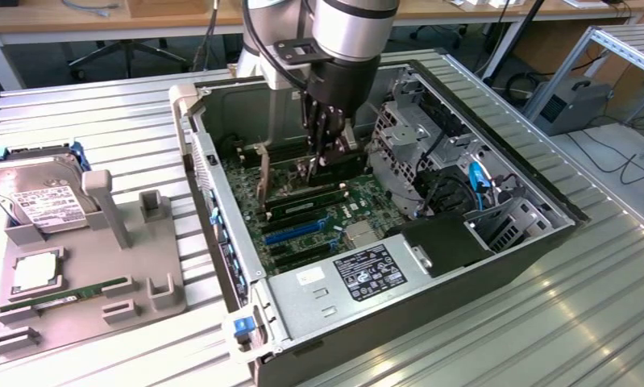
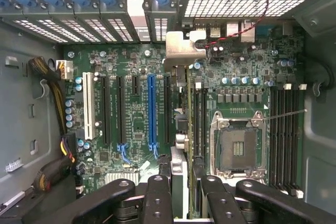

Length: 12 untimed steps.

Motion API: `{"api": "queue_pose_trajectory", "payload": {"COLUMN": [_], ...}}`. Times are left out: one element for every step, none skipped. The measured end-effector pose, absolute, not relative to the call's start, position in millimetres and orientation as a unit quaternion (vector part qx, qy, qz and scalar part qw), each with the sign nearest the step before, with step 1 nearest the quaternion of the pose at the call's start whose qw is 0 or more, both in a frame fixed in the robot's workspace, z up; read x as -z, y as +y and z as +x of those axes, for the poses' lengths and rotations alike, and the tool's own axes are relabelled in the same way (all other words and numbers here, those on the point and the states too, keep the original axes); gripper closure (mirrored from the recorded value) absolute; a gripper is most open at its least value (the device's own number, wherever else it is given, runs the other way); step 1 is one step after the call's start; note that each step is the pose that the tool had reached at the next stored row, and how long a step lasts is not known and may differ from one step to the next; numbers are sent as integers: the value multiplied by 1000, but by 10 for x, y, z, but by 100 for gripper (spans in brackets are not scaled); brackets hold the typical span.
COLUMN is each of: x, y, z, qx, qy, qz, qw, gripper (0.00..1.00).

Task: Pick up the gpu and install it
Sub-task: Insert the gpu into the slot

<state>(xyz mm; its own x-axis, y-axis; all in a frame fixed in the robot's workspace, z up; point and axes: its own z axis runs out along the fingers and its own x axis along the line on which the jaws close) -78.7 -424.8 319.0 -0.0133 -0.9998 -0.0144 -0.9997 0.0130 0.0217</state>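
Observation:
My gripper reaches down into the open computer case, above the motherboard. It is shut on the gpu, which I see edge-on between the black fingers in the wrist view. The card's silver end bracket points toward the rear slot openings. The card hangs over the black expansion slot just beside the long blue slot; whether its edge touches the slot I cannot tell.
A drive cage and blue cables stand close on the exterior view's right of the gripper. The power supply fills the case's near end. Outside the case, a grey holder carries a hard drive and a memory stick.

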Motion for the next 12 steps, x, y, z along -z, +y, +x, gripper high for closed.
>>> {"api": "queue_pose_trajectory", "payload": {"x": [-3185, -3182, -3179, -3175, -3172, -3168, -3166, -3162, -3160, -3156, -3153, -3150], "y": [-4252, -4256, -4258, -4261, -4263, -4266, -4269, -4272, -4275, -4278, -4281, -4284], "z": [-788, -790, -791, -791, -793, -794, -795, -797, -799, -802, -805, -808], "qx": [13, 12, 12, 12, 12, 12, 12, 12, 11, 11, 11, 11], "qy": [-712, -712, -712, -712, -712, -712, -712, -712, -712, -712, -712, -712], "qz": [702, 702, 702, 702, 702, 702, 702, 702, 702, 702, 702, 702], "qw": [3, 3, 3, 3, 3, 4, 4, 4, 4, 4, 4, 5], "gripper": [73, 73, 73, 73, 73, 73, 73, 73, 73, 73, 73, 73]}}
